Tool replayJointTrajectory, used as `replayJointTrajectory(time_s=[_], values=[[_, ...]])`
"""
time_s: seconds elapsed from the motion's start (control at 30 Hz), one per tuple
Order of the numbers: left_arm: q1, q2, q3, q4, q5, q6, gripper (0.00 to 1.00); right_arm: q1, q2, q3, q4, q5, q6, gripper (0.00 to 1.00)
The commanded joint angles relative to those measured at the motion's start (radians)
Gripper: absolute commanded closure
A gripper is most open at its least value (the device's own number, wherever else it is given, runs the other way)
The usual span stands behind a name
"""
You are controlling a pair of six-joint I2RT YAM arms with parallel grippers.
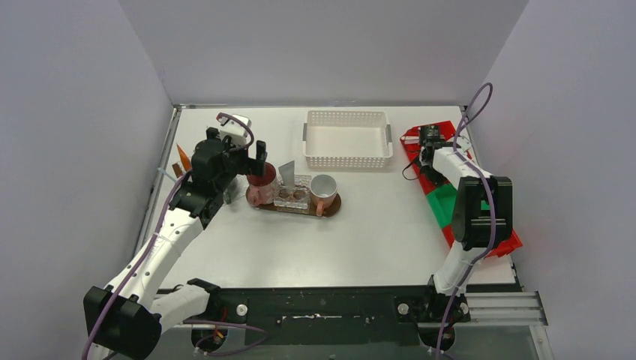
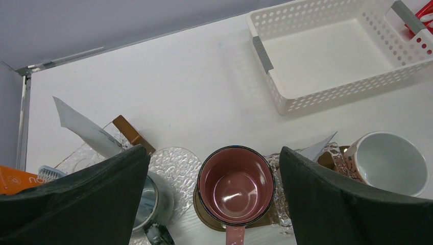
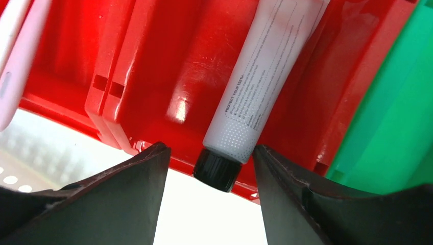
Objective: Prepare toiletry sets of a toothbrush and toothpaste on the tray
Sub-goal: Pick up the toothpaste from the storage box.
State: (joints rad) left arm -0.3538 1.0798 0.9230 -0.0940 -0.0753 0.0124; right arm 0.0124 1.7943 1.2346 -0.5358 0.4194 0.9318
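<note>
A brown tray [image 1: 335,204] holds a maroon mug [image 2: 236,186], empty, with a clear textured glass and a white mug with a pink handle [image 1: 324,191] to its right. A pale tube [image 1: 287,174] stands in the glass. My left gripper [image 2: 214,153] hangs open over the maroon mug, one finger on each side, not touching it. My right gripper [image 3: 210,149] is open in the red bin [image 3: 168,76]. The black cap of a white toothpaste tube [image 3: 260,87] lies between its fingers, untouched. A pink toothbrush [image 3: 15,61] lies at the bin's left.
A white perforated basket [image 1: 347,139] stands empty behind the tray. A green bin [image 1: 448,202] adjoins the red one. Left of the maroon mug are another textured glass with a tube [image 2: 81,127] and a brown handle [image 2: 131,133], a dark mug [image 2: 148,201] and an orange pack [image 2: 15,178].
</note>
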Motion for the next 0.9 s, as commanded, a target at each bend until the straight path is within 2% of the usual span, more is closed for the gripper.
replayJointTrajectory(time_s=[0.0,0.13,0.4,0.7,0.87], values=[[-0.004,-0.015,0.012,0.023,-0.009,0.014,0.03,-0.01,0.048,0.076,-0.052,0.042,0.063,0.39],[-0.004,-0.017,0.011,0.023,-0.01,0.013,0.03,-0.011,0.075,0.096,-0.065,0.042,0.074,0.46],[-0.004,-0.017,0.008,0.028,-0.011,0.015,0.03,-0.011,0.052,0.095,-0.065,0.043,0.077,0.75],[-0.002,-0.022,0.006,0.031,-0.006,0.007,0.03,-0.01,-0.067,0.08,-0.075,0.026,0.052,0.99],[-0.001,-0.029,0.004,0.037,0.005,-0.008,0.03,-0.009,-0.142,0.049,-0.064,-0.005,0.009,1.0]])
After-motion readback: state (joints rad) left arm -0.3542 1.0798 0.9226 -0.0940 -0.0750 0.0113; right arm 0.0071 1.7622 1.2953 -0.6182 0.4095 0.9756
